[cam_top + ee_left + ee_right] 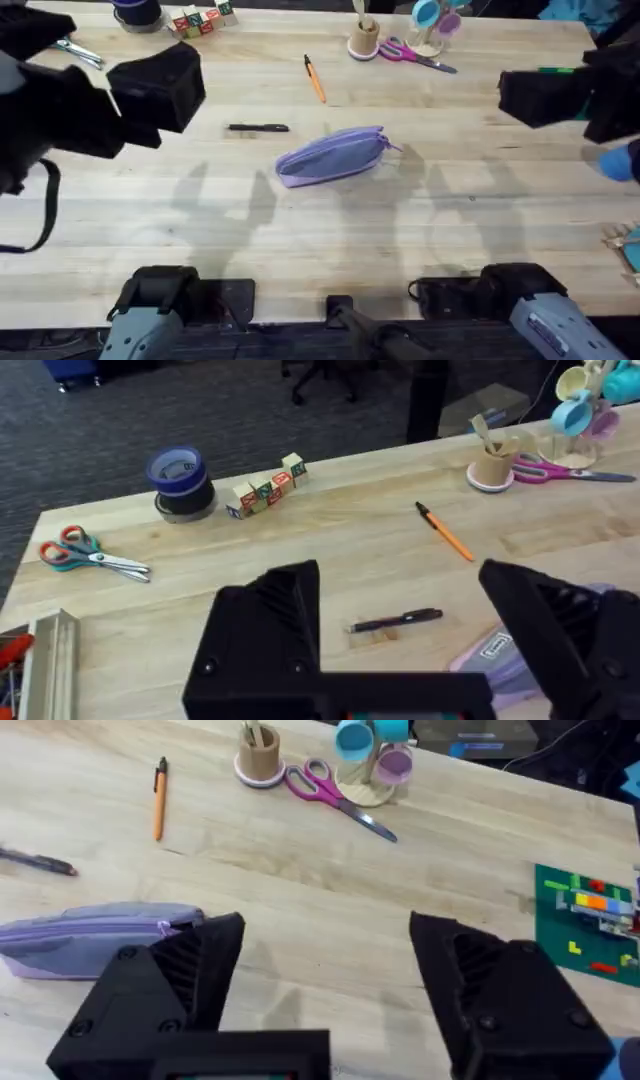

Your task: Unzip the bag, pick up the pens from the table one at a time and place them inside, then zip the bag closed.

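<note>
The lavender bag [333, 155] lies on its side in the middle of the table [300, 230], its zipper closed with the pull at its right end. Behind it and to its left lies the black pen [258, 128]; farther back is the orange pen [315, 80]. My left gripper [155, 90] hangs high over the table's left side, open and empty; its wrist view shows the black pen [395, 622], the orange pen [445, 532] and the bag's end [500, 655]. Over the right side my right gripper [540, 95] is raised, open and empty, with the bag [90, 935] below it to one side.
Pink scissors [415, 55], a small cup [364, 40] and a stand with coloured cups [432, 20] sit at the back. A tape roll [180, 485], letter blocks [265, 485] and other scissors [90, 555] lie at the back left. A green mat [590, 920] is at right.
</note>
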Available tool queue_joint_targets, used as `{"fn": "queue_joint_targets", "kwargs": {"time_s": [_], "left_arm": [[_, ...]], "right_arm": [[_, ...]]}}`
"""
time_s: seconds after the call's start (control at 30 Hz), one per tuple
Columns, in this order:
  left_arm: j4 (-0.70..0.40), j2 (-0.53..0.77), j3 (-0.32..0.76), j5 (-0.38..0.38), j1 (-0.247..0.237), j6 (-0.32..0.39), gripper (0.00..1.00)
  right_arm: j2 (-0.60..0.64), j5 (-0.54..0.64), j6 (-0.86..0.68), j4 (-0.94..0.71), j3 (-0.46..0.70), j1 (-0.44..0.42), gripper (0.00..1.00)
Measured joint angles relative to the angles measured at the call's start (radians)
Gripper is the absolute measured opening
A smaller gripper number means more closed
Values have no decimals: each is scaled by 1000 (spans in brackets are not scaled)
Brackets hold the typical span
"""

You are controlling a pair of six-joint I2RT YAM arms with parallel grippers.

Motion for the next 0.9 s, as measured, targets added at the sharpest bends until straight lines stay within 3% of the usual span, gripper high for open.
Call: {"fn": "queue_joint_targets", "kwargs": {"time_s": [0.4, 0.53, 0.63, 0.77, 0.9], "left_arm": [[-64, 17, 6, 21, 0, 0, 993], [-114, 17, 6, 71, 0, 21, 993], [-158, 20, 6, 161, 0, 121, 993], [-271, 39, 6, 301, 0, 361, 993], [-337, 71, 6, 362, 0, 590, 992]], "right_arm": [[43, -4, 0, -11, 15, 0, 996], [43, -4, 0, -11, 15, 0, 996], [43, -4, 0, -10, 15, 0, 996], [43, -4, 0, -4, 15, 0, 996], [43, -4, 0, -4, 15, 0, 995]]}}
